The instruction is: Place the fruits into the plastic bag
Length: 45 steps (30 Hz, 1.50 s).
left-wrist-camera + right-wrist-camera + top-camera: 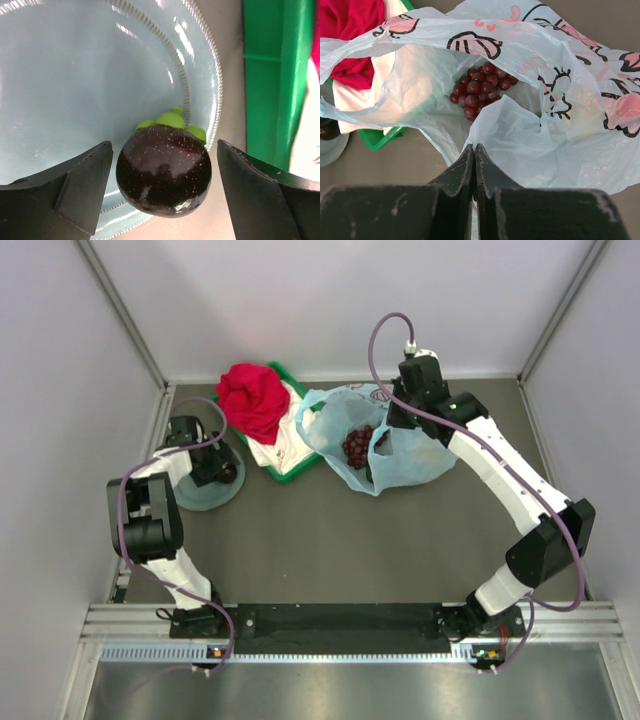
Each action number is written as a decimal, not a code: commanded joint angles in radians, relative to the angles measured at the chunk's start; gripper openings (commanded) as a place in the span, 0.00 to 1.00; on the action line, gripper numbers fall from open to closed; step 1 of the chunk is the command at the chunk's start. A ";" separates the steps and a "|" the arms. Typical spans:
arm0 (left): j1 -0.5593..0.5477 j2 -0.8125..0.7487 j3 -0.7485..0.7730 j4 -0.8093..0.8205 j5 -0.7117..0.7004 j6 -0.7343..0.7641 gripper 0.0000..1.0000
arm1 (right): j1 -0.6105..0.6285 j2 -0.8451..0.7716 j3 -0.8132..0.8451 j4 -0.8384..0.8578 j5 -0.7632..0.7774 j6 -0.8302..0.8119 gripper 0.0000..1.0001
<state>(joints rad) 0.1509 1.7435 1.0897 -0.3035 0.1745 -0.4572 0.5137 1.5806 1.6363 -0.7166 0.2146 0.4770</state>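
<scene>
The top view looks steeply down from high at the near edge over the whole desk [330,540]. The left wrist view hangs very close above the plate [65,85], and the right wrist view sits close before the plastic bag [530,145]. Both also show in the top view.

Pale-blue bag [570,150] with pink-and-black prints, dark-red grapes [482,87], near-black green-capped fruit [163,172], seemingly grey-blue plate [75,90]

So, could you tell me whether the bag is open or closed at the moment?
Open. The bag gapes wide, the grapes show inside, and the right gripper pinches its near edge.
</scene>
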 commanded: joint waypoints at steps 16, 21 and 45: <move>-0.011 -0.010 0.022 -0.042 -0.052 0.051 0.51 | -0.009 -0.007 -0.001 0.071 0.000 0.045 0.00; -0.013 -0.079 0.007 0.003 -0.063 0.058 0.48 | -0.009 -0.011 -0.013 0.088 -0.001 0.038 0.00; -0.212 -0.300 0.070 0.334 0.089 0.155 0.48 | -0.010 -0.047 -0.036 0.103 0.000 -0.025 0.00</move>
<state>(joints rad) 0.0395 1.5326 1.1130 -0.1299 0.1871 -0.3683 0.5137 1.5803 1.6096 -0.6556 0.2127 0.4652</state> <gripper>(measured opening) 0.713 0.007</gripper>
